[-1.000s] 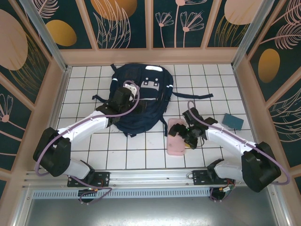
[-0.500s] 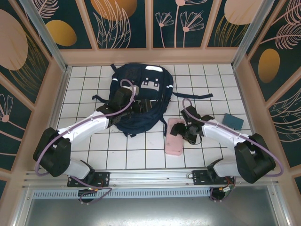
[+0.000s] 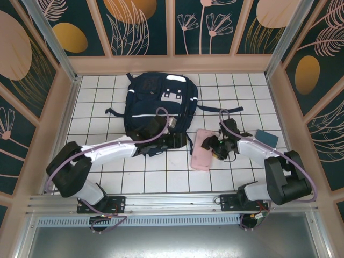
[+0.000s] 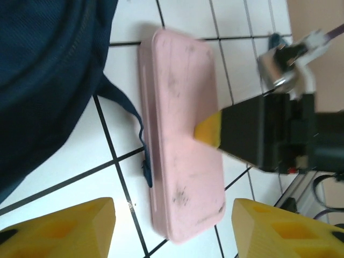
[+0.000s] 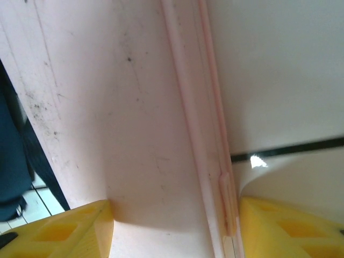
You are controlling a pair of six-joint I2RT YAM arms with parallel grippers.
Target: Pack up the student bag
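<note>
Bag [image 3: 161, 99] lies upper centre, likely soft, floppy, light; best taken by a strap. Left gripper [image 3: 178, 141], spread and empty, sits below it; right gripper [image 3: 210, 146] straddles case [image 4: 180, 134], grip unclear.

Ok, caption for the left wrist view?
A pink case on white tiles beside the navy backpack, right arm's fingers at its edge.

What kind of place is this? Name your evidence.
Probably a robot test cell: white tiled table, leaf-patterned panels walling it in, two arms bolted to a metal rail.
</note>
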